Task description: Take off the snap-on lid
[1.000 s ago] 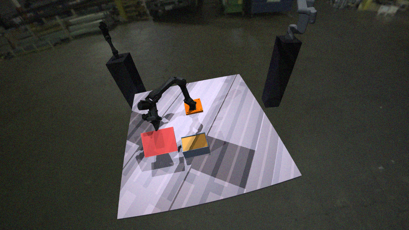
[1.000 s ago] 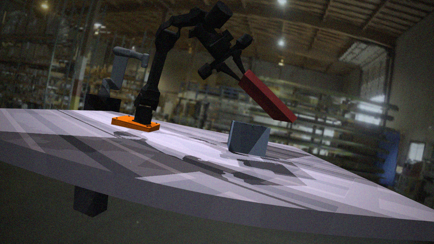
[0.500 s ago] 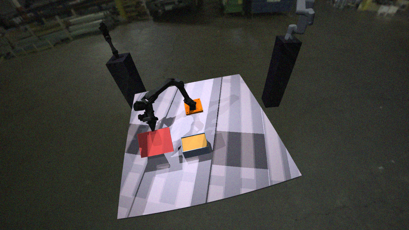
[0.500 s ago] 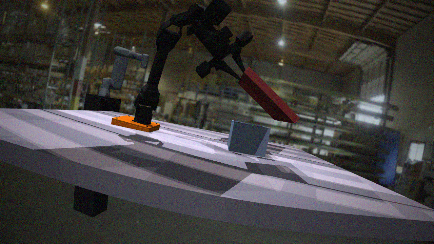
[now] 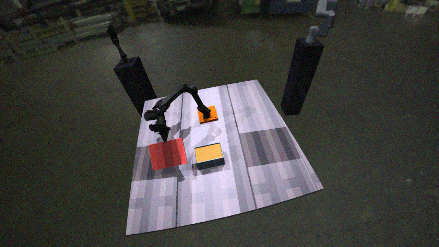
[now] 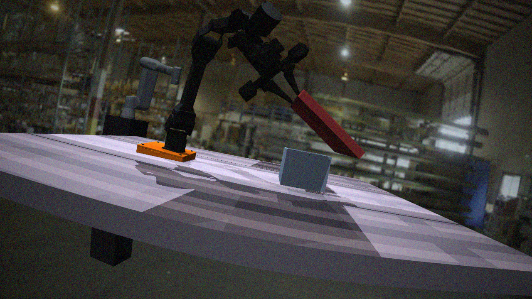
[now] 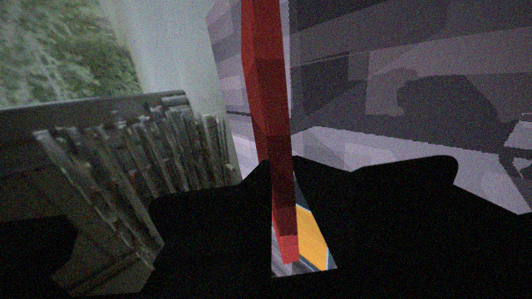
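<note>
The red lid [image 5: 167, 153] [image 6: 326, 124] [image 7: 266, 108] hangs in the air, tilted, with its far end sloping down. My gripper [image 5: 164, 138] [image 6: 294, 99] [image 7: 280, 163] is shut on the lid's upper edge. The grey-blue storage box [image 5: 209, 155] [image 6: 304, 169] stands open on the table, its orange-yellow inside showing from above and in the wrist view [image 7: 311, 241]. In the top view the lid is to the left of the box and clear of it. In the exterior view its low end hangs above and past the box.
The arm's orange base plate [image 5: 208, 114] [image 6: 166, 150] is bolted to the table behind the box. Two dark pillars [image 5: 134, 82] [image 5: 300, 76] stand beyond the table's far edge. The grey patterned table [image 5: 276, 172] [image 6: 111, 193] stretches to the front and right.
</note>
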{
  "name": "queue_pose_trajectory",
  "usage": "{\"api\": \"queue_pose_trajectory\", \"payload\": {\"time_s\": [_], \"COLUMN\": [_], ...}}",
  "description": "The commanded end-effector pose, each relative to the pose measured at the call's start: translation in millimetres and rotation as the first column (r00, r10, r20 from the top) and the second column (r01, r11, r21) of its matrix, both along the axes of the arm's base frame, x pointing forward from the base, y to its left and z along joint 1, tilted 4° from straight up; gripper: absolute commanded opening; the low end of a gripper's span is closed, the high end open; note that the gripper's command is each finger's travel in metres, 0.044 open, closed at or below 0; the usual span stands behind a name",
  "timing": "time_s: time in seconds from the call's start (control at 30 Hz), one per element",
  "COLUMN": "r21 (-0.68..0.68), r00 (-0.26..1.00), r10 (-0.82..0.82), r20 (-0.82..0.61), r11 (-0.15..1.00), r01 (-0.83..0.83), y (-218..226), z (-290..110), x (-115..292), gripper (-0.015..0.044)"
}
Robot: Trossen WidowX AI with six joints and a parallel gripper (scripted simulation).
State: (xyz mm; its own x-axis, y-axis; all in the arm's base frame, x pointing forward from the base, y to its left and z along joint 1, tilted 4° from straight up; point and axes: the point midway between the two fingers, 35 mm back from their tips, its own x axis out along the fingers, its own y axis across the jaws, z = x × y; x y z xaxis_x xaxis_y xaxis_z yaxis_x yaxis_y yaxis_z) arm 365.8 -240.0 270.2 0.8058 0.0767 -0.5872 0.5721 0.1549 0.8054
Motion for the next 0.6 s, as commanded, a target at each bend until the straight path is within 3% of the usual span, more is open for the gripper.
{"api": "queue_pose_trajectory", "payload": {"time_s": [0.0, 0.57], "r21": [-0.006, -0.006], "r00": [1.0, 1.0], "r10": [0.008, 0.008], "r20": [0.011, 0.011], "r11": [1.0, 1.0], "r01": [-0.007, -0.007], "y": [1.0, 0.0], "z": [-0.5, -13.9], "x": [0.5, 1.7], "gripper": [0.0, 0.0]}}
